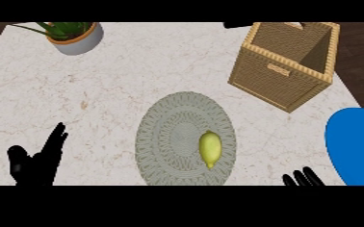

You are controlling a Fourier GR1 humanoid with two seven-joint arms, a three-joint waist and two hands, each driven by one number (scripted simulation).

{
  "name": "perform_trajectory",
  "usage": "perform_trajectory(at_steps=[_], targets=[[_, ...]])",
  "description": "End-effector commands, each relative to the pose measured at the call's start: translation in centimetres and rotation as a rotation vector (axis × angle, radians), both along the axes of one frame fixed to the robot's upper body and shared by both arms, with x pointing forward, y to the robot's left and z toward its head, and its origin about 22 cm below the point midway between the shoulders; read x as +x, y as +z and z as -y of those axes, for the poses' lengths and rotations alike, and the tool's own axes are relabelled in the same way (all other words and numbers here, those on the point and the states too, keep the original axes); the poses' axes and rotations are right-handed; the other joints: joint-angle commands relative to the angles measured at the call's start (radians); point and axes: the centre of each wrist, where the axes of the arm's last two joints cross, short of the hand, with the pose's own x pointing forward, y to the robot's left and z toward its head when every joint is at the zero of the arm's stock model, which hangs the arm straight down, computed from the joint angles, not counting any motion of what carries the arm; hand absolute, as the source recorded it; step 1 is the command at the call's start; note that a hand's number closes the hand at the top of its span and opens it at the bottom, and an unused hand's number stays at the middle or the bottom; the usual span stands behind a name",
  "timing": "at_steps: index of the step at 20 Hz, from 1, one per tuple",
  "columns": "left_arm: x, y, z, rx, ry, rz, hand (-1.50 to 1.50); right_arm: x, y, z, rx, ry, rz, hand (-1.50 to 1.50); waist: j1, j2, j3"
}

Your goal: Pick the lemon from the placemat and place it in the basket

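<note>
A yellow-green lemon (210, 148) lies on the right half of a round grey woven placemat (171, 139) near the counter's front. A square wicker basket (277, 72) stands tilted at the back right, its inside showing nothing. My left hand (34, 162) rests open at the lower left, fingers up, well left of the placemat. Only the fingertips of my right hand (304, 178) show at the lower edge, to the right of the placemat; they look straight. Neither hand touches the lemon.
A potted plant in a grey pot (74, 38) sits at the back left. A blue curved object (347, 146) juts in at the right edge. The counter is pale marble (107, 91); its right edge runs beside the basket.
</note>
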Motion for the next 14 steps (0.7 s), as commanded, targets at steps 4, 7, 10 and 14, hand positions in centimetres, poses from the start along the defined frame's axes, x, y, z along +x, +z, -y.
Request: perform_trajectory(at_steps=[4,7,10,14], targets=[[-1.3,-1.6,-0.5,-0.039,-0.017,-0.135,0.0,-5.6,4.0,0.6,-0.174,-0.141,-0.148,-1.5,0.028,0.019,-0.013],[-1.4,-2.4,1.0,-0.048,-0.027,-0.141,0.0,-6.7,5.4,0.9,-0.222,-0.189,-0.159,-1.5,0.055,0.023,-0.011],[-0.6,-1.1,-1.0,-0.038,-0.039,-0.128,0.0,-8.4,4.9,-0.1,-0.207,-0.187,-0.179,-1.5,0.075,0.019,-0.009],[0.3,-1.1,0.9,-0.03,-0.084,-0.113,0.0,-8.9,4.6,-2.3,-0.157,-0.214,-0.15,-1.5,0.112,0.027,-0.007]])
